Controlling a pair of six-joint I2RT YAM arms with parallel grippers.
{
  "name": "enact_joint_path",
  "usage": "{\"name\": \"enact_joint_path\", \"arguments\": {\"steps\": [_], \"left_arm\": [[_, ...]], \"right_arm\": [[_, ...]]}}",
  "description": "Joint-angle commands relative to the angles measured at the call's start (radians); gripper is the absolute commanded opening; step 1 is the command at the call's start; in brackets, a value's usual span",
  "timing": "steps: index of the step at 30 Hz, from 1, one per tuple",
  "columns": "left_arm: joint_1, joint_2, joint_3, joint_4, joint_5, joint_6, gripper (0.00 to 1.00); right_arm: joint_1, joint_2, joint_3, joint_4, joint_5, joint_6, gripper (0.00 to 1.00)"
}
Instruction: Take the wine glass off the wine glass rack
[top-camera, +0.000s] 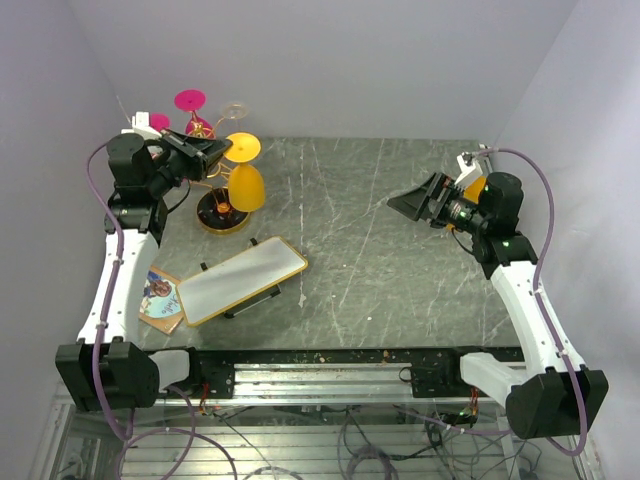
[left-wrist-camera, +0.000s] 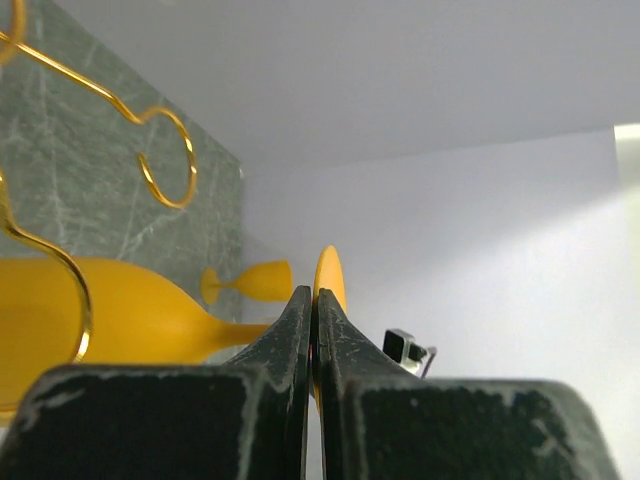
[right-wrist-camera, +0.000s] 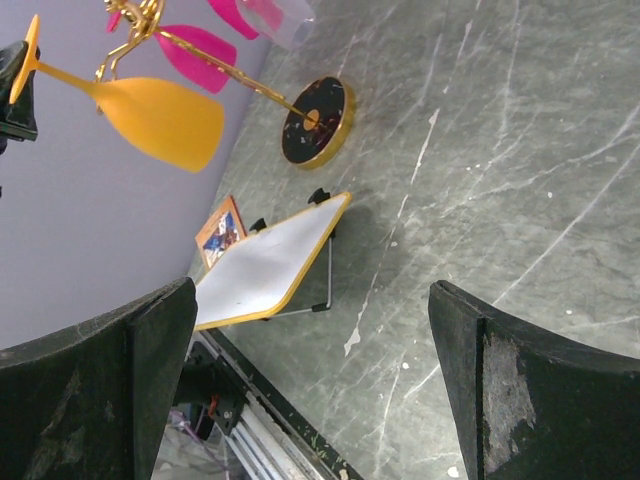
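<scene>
A yellow wine glass (top-camera: 247, 187) hangs upside down beside the gold wine glass rack (top-camera: 205, 128), which stands on a round black base (top-camera: 222, 212) at the back left. My left gripper (top-camera: 228, 150) is shut on the rim of the glass's foot (top-camera: 243, 147). In the left wrist view the left gripper (left-wrist-camera: 314, 292) pinches the thin yellow foot (left-wrist-camera: 329, 270). The bowl (left-wrist-camera: 130, 315) lies behind a gold wire loop (left-wrist-camera: 168, 160). The right wrist view shows the glass (right-wrist-camera: 160, 118) tilted by the rack's base (right-wrist-camera: 318, 120). My right gripper (right-wrist-camera: 315, 390) is open over bare table.
Pink glasses (top-camera: 189, 100) and a clear one (top-camera: 234, 108) hang on the rack. A yellow-edged whiteboard (top-camera: 240, 280) and a picture card (top-camera: 160, 297) lie front left. A second yellow glass (left-wrist-camera: 250, 280) shows far off, near the right arm.
</scene>
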Motion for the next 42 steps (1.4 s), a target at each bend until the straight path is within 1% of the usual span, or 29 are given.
{"name": "enact_joint_path", "arguments": {"steps": [1, 3, 5, 8, 10, 12, 14, 16, 18, 21, 24, 26, 28, 32, 37, 40, 42], "left_arm": [[-0.006, -0.058, -0.032, 0.145, 0.155, -0.052, 0.07], [-0.022, -0.078, -0.046, 0.188, 0.191, -0.062, 0.07], [-0.047, -0.099, -0.057, 0.226, 0.198, -0.066, 0.07], [-0.146, -0.134, -0.071, 0.255, 0.177, -0.057, 0.07], [-0.196, -0.148, -0.096, 0.328, 0.163, -0.092, 0.07], [-0.258, -0.168, -0.145, 0.504, 0.126, -0.157, 0.07], [-0.347, -0.178, -0.186, 0.641, 0.066, -0.209, 0.07], [-0.393, -0.176, -0.211, 0.765, 0.039, -0.253, 0.07], [-0.415, -0.166, -0.242, 0.892, 0.018, -0.314, 0.07], [-0.448, -0.144, -0.297, 1.098, -0.031, -0.432, 0.07], [-0.472, -0.125, -0.346, 1.271, -0.074, -0.505, 0.07], [-0.482, -0.111, -0.37, 1.348, -0.094, -0.544, 0.07], [-0.494, -0.098, -0.389, 1.415, -0.11, -0.573, 0.07], [-0.508, -0.069, -0.41, 1.536, -0.143, -0.612, 0.07], [-0.53, -0.063, -0.421, 1.535, -0.154, -0.595, 0.07], [-0.552, -0.056, -0.42, 1.549, -0.158, -0.583, 0.07], [-0.562, -0.044, -0.413, 1.558, -0.158, -0.579, 0.07]], "right_arm": [[0.004, -0.034, -0.036, 0.125, -0.083, 0.025, 1.0], [0.004, -0.029, -0.041, 0.157, -0.133, 0.03, 1.0], [0.004, -0.025, -0.046, 0.181, -0.173, 0.031, 1.0], [0.004, -0.028, -0.077, 0.258, -0.222, 0.069, 1.0], [0.007, -0.033, -0.103, 0.333, -0.254, 0.121, 1.0], [0.012, -0.04, -0.13, 0.422, -0.282, 0.18, 1.0], [0.032, -0.043, -0.148, 0.516, -0.301, 0.239, 1.0], [0.057, -0.043, -0.165, 0.599, -0.309, 0.292, 1.0], [0.087, -0.044, -0.181, 0.703, -0.311, 0.361, 1.0], [0.149, -0.043, -0.211, 0.915, -0.287, 0.5, 1.0], [0.194, -0.036, -0.22, 1.032, -0.236, 0.583, 1.0], [0.21, -0.023, -0.222, 1.1, -0.215, 0.626, 1.0], [0.224, -0.001, -0.22, 1.179, -0.204, 0.681, 0.99], [0.254, 0.055, -0.203, 1.352, -0.208, 0.797, 0.93], [0.28, 0.113, -0.18, 1.642, -0.169, 1.001, 0.86], [0.287, 0.147, -0.149, 1.781, -0.132, 1.121, 0.78], [0.298, 0.156, -0.131, 1.828, -0.109, 1.164, 0.72]]}}
